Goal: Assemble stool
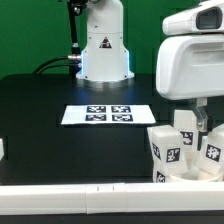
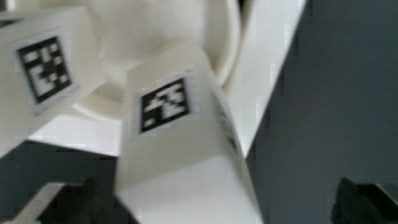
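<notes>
Three white stool legs with black-and-white tags stand close together at the lower right of the exterior view: one (image 1: 164,148), one (image 1: 185,131) and one (image 1: 213,150). What they stand on is mostly hidden. My gripper (image 1: 199,124) comes down from above among them. In the wrist view, one tagged leg (image 2: 178,130) runs between my fingers (image 2: 84,200), nearer to one finger, with a gap to the other. The gripper (image 2: 217,198) is open. A second tagged leg (image 2: 50,65) lies beside it. A curved white surface (image 2: 217,40) behind the legs may be the round seat.
The marker board (image 1: 108,114) lies flat on the black table in the middle. The robot base (image 1: 103,45) stands at the back. A white rail (image 1: 80,191) runs along the front edge. A small white piece (image 1: 2,148) sits at the exterior view's left edge.
</notes>
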